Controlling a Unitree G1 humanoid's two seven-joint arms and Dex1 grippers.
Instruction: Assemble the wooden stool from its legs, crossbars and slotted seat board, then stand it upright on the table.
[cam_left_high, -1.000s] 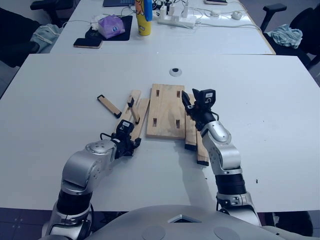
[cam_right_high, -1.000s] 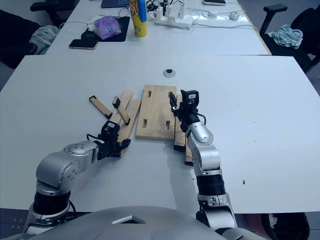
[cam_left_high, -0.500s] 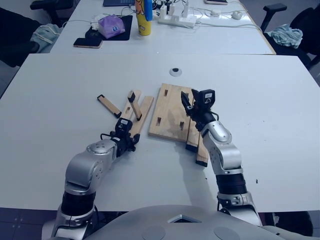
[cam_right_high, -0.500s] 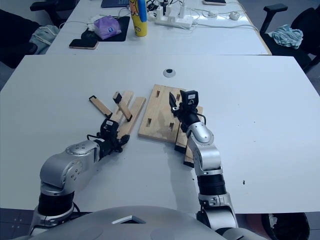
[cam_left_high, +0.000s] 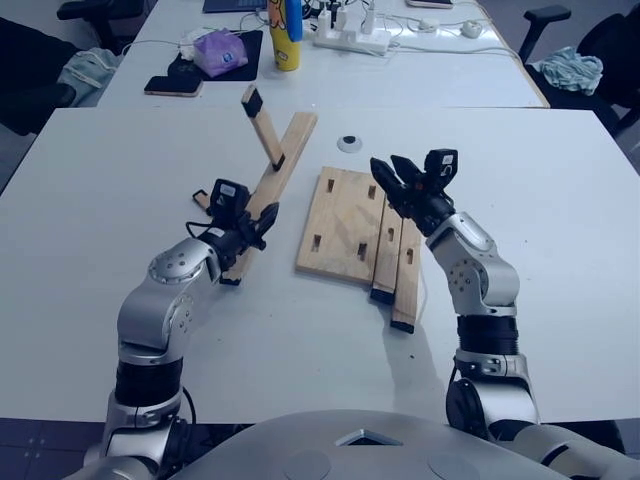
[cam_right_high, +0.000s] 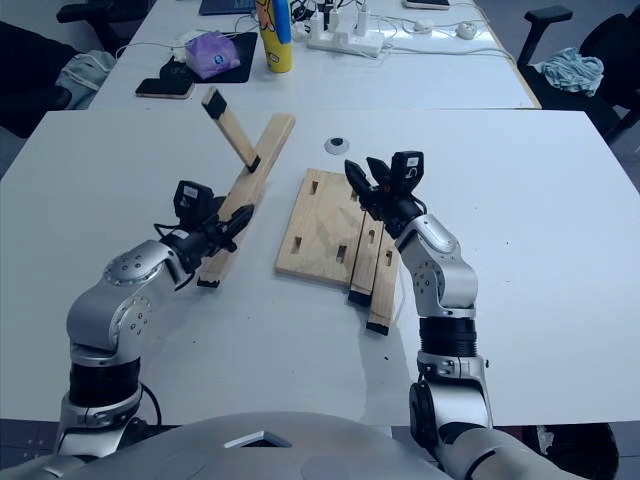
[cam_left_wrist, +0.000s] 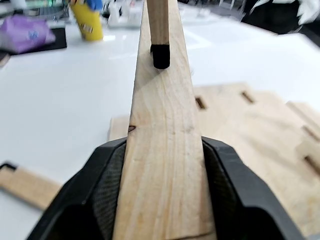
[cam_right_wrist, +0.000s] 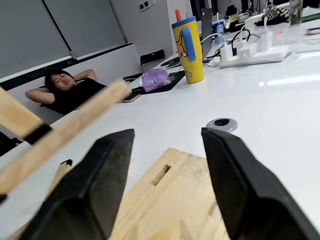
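Pinching a pale wooden leg plank (cam_left_high: 285, 155) near its low end, the left gripper (cam_left_high: 250, 225) holds it tilted upward, probably for fitting. The right gripper (cam_left_high: 397, 172), fingers spread, hovers over the far edge of the flat slotted wooden seat board (cam_left_high: 345, 225), seemingly ready to steady it.

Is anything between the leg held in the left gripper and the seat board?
Nothing visible: only bare table separates the held leg from the seat board. Two loose legs lie along its right edge.
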